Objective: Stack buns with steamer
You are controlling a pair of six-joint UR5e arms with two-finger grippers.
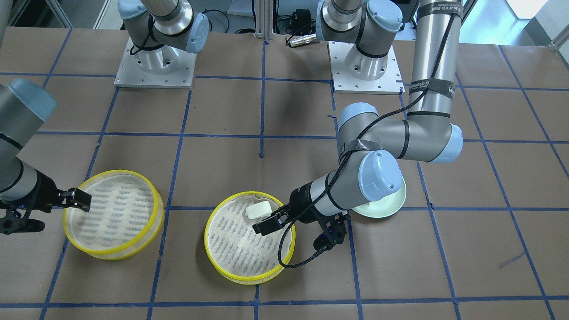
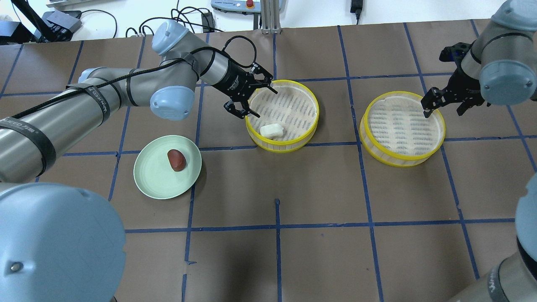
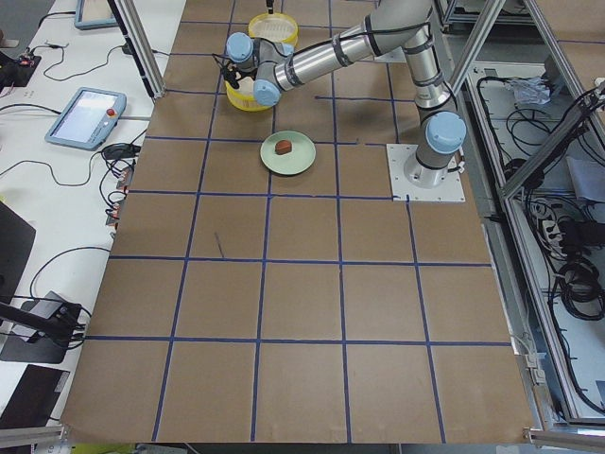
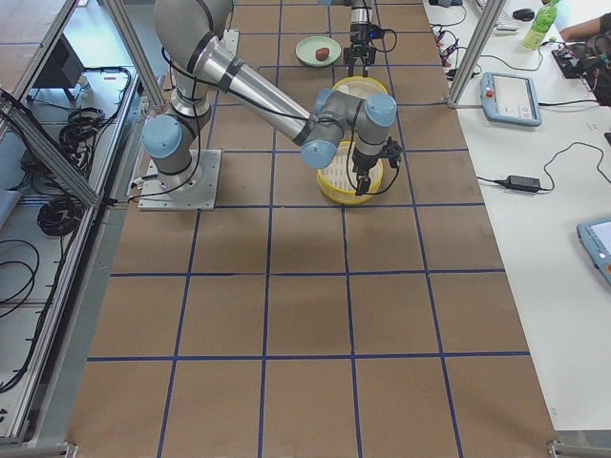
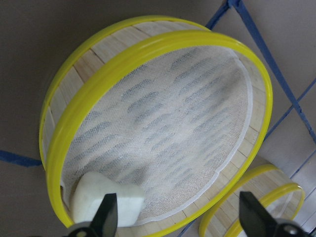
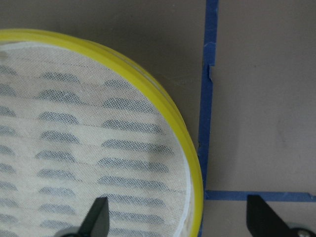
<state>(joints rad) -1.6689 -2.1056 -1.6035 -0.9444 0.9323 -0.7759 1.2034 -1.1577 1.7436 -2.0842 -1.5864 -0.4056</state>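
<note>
Left wrist view: fingers of the left gripper (image 5: 178, 217) stood wide at the rim of a steamer (image 5: 148, 54), the white bun (image 5: 91, 195) inside by that rim, partly behind one finger. The right gripper (image 2: 444, 107), equally wide, straddled the rim of the second steamer (image 2: 398, 161). On a plate (image 2: 151, 180), well apart, lay the brown bun (image 2: 176, 160), hidden by the arm in the front view; both judged light and soft, the brown glossy and likely slippery, so pinch gently across the middle.
</note>
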